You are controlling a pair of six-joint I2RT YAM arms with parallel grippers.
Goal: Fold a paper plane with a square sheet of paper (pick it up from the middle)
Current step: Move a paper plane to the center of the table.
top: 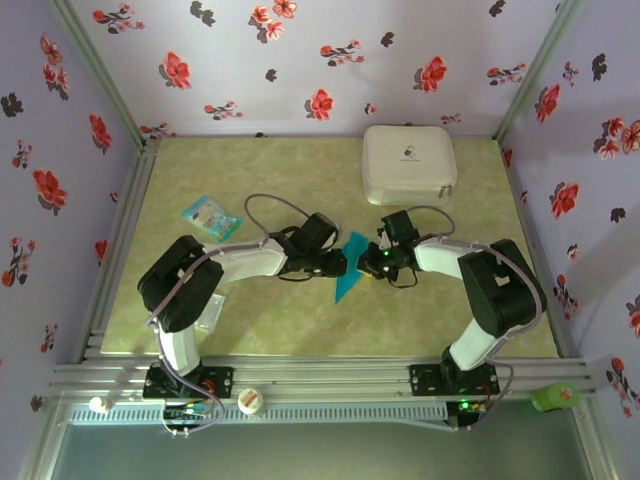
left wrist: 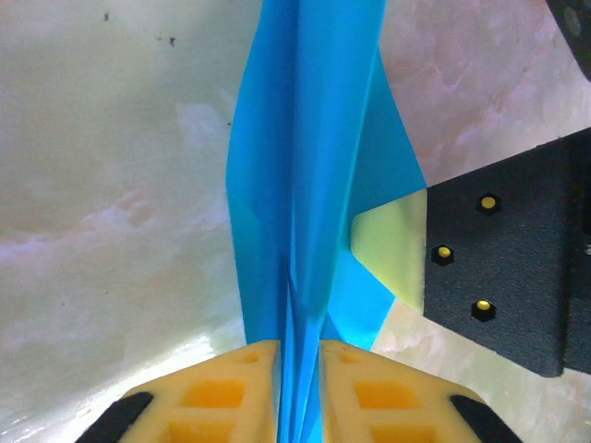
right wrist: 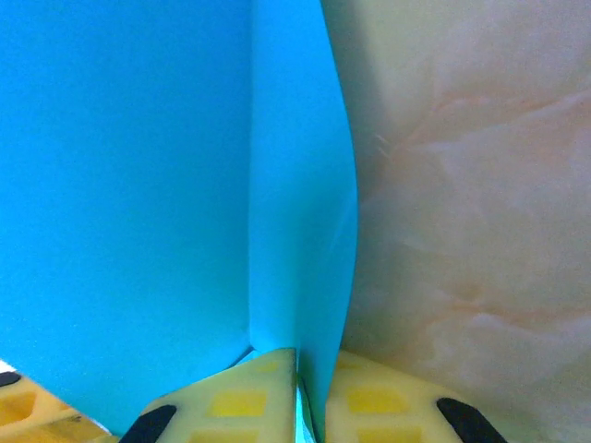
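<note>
A robot-testing booth in a lab is indicated: a marbled beige-green tabletop is enclosed by lilac fabric walls printed with red and black flowers, held on silver aluminium corner posts. A black-and-white left robot arm and a matching right arm are bolted to a slotted aluminium rail.

A teal-blue sheet of paper, folded into a slim, creased shape tapering to one sharp point, is sitting mid-table. Its layers are standing upright on edge, the point aiming toward the near edge.
</note>
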